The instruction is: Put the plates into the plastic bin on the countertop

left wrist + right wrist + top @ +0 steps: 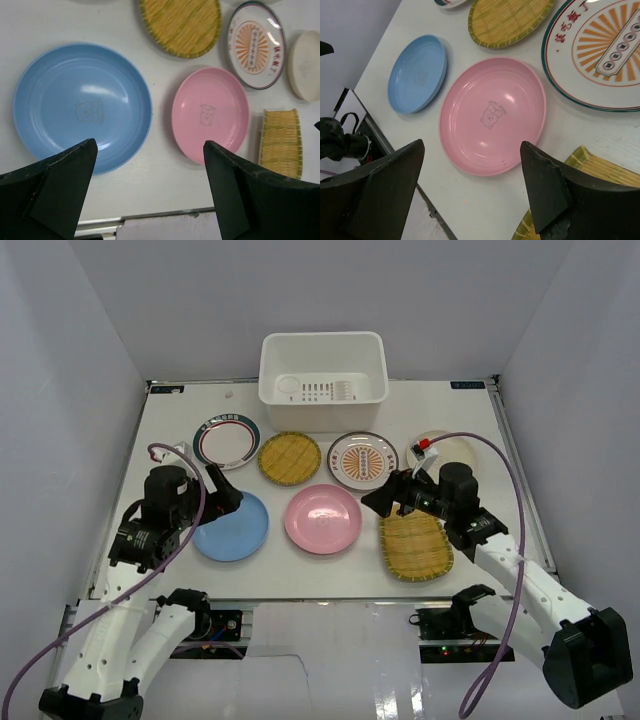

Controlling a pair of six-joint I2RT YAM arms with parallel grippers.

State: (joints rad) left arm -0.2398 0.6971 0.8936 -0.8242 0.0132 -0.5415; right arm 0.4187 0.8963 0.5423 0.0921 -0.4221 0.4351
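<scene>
We saw the left gripper [226, 498] over the blue plate [235, 532] at lower left and the right gripper [384, 498] beside the pink plate [322, 519], both jaws spread. The plastic bin [322, 350] stood at top centre.

pink plate [492, 115] seen between spread fingers [545, 190], blue plate [416, 73] near it.

- A white table [300, 575] with thin dark edging is seen from above.
- A plain pale back wall [320, 290] is set along the table's far edge.
- A left wall [60, 420] and a right wall [590, 390], equally pale and bare, are set along the table's sides.
- The table is lit evenly, and only faint shadows are cast on it.
- A small blue label [467, 385] is stuck at the table's far right corner.
</scene>
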